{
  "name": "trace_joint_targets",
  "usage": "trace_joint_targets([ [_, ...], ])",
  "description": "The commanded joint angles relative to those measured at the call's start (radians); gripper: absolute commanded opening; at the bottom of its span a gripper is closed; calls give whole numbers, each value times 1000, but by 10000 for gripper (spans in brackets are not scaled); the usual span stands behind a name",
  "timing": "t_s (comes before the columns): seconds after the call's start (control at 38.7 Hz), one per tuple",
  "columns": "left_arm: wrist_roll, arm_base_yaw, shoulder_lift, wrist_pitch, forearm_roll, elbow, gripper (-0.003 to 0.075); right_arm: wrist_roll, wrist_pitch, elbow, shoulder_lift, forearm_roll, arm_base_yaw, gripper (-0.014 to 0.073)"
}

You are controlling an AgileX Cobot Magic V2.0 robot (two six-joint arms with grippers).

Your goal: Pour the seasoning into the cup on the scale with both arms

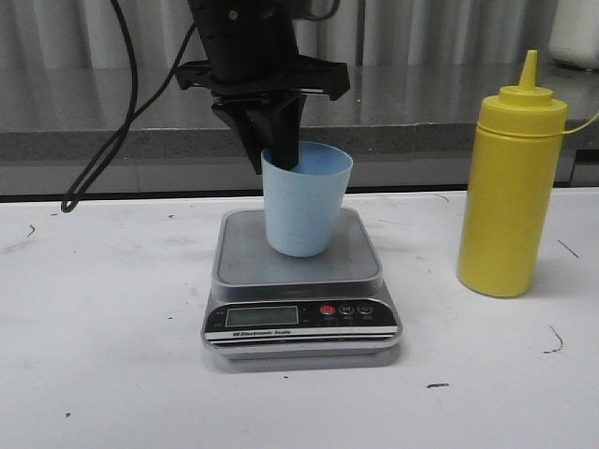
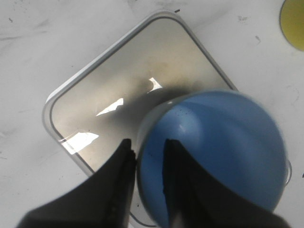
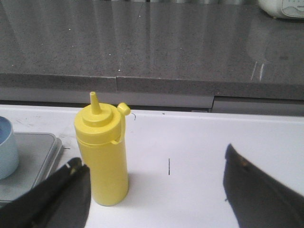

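Note:
The light blue cup [image 1: 307,201] is on the platform of the silver-grey scale [image 1: 245,254], leaning slightly; I cannot tell if its base rests fully. My left gripper [image 1: 277,154] comes down from above and is slightly open around the cup's rim, one finger inside and one outside [image 2: 148,156]. In the left wrist view the cup [image 2: 223,152] covers one corner of the scale [image 2: 118,80]. The yellow seasoning bottle [image 1: 510,187] stands upright on the table to the right of the scale. My right gripper [image 3: 156,183] is open, facing the seasoning [image 3: 102,156] from a short distance, and is not seen in the front view.
The white table [image 1: 112,355] has a few dark scuff marks. A grey counter ledge [image 1: 449,122] runs along the back. The scale's display and red button [image 1: 328,310] face the front edge. In the right wrist view, the cup [image 3: 7,147] and scale [image 3: 33,161] sit at one side.

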Motion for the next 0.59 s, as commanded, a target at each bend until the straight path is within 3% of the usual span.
trace_joint_targets([
  [0.0,-8,-1,-44,-12,-8,-36,242,2,-70,-37,11,5,-6,594],
  [0.21,-8,-1,-47,19,-6,-63,365,2,-70,-37,11,5,-6,594],
  [0.41,0,1,-75,150,20,-157,363,2,-70,-37,11,5,-6,594],
  [0.57,0,3,-114,150,71,-160,267,2,-71,-37,11,5,-6,594],
])
